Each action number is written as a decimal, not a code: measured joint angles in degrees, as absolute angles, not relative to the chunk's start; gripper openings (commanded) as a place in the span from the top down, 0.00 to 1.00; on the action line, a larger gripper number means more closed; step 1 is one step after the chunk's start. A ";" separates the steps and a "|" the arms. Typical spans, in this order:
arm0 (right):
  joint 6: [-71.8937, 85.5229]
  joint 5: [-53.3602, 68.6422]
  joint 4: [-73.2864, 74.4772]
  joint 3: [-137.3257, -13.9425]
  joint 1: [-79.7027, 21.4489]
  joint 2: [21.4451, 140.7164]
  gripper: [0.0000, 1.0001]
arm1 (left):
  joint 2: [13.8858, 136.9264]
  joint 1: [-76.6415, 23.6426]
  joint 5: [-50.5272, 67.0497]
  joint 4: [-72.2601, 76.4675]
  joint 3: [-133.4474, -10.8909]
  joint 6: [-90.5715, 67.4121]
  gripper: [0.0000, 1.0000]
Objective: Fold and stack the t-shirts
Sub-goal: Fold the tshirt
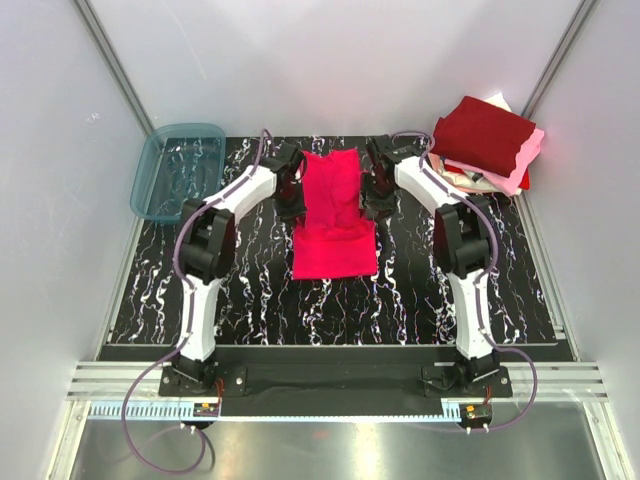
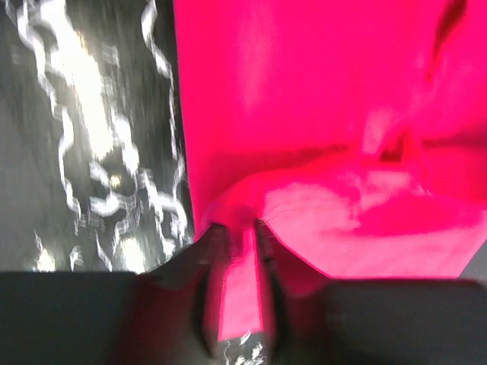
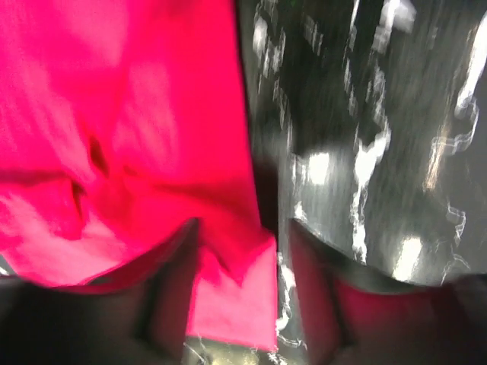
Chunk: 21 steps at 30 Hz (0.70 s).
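A bright pinkish-red t-shirt lies in a long folded strip in the middle of the black marbled mat. My left gripper is at its left edge. In the left wrist view the gripper is slightly open at a fold of the shirt, with cloth between the narrow jaws. My right gripper is at the shirt's right edge. In the right wrist view the gripper is open wide, with the shirt's edge lying between the fingers.
A stack of folded shirts, dark maroon on top with pale pink and white below, sits at the back right. A translucent blue-grey tub stands at the back left. Grey walls close in both sides.
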<state>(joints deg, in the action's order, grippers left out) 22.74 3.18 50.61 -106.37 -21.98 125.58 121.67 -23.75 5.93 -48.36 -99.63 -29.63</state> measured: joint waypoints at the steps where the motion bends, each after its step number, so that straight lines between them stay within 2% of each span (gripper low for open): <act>1: 22.59 3.42 51.92 -109.47 -21.45 127.96 0.36 | 123.96 -23.14 6.31 -49.19 -102.19 -29.67 0.71; 3: 22.35 4.23 53.56 -115.70 -19.97 132.27 0.33 | 127.87 -21.89 6.90 -51.27 -107.83 -29.56 0.68; 6: 22.28 6.76 55.33 -122.08 -17.21 135.61 0.32 | 129.73 -20.47 6.48 -53.63 -113.51 -28.95 0.58; 9: 22.31 8.69 55.18 -121.64 -15.14 134.10 0.31 | 127.31 -19.62 5.34 -54.35 -114.89 -28.62 0.56; 11: 22.41 9.52 53.34 -116.36 -14.41 129.86 0.30 | 122.61 -19.62 4.32 -52.86 -111.11 -28.51 0.55; 15: 22.94 12.23 49.87 -102.72 -14.85 118.41 0.41 | 109.73 -20.36 3.07 -49.54 -98.50 -28.62 0.57; 16: 23.18 13.19 48.42 -99.11 -15.14 115.35 0.51 | 106.98 -20.58 3.01 -48.99 -95.79 -28.69 0.58; 19: 23.64 14.83 46.24 -92.62 -16.64 109.47 0.65 | 100.82 -21.78 3.33 -45.01 -87.79 -29.06 0.61; 21: 23.75 15.55 44.77 -90.61 -17.98 108.38 0.69 | 100.42 -22.55 3.53 -42.92 -85.01 -29.28 0.63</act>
<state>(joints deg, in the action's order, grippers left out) 23.75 15.55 44.77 -90.61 -17.98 108.38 100.42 -22.55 3.53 -42.92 -85.01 -29.28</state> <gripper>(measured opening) 0.351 0.384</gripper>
